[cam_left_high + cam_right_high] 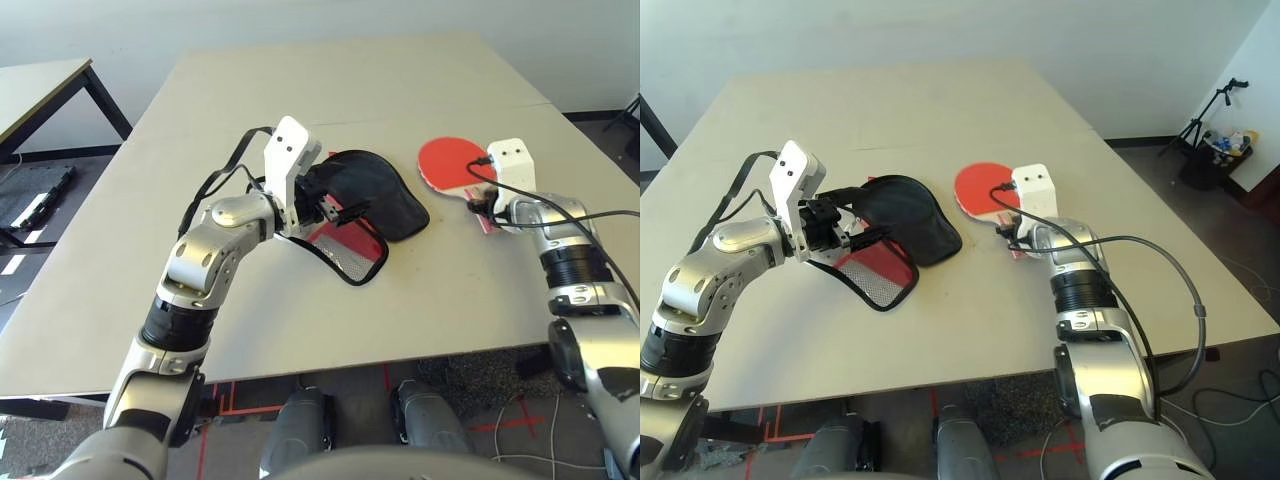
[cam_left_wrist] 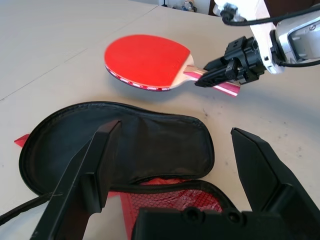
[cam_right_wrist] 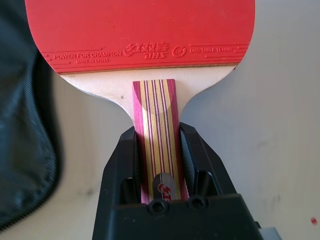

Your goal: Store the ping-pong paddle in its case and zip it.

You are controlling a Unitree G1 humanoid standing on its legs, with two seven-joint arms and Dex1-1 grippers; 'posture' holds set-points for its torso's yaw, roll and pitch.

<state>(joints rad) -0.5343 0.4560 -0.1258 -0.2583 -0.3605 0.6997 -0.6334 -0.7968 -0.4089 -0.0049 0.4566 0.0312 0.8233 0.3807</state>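
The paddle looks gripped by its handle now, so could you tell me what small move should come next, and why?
Probably lift the paddle slightly and carry it toward the case. The right hand is shut on the handle, while the red face seems barely off the table. The case lies open beside it, black lining up, and the left hand hangs open over it.

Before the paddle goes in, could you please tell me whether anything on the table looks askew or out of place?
Nothing stands out. The case lies unzipped on the table, its black lining showing, and the right claw grips the ping-pong paddle squarely by its handle.
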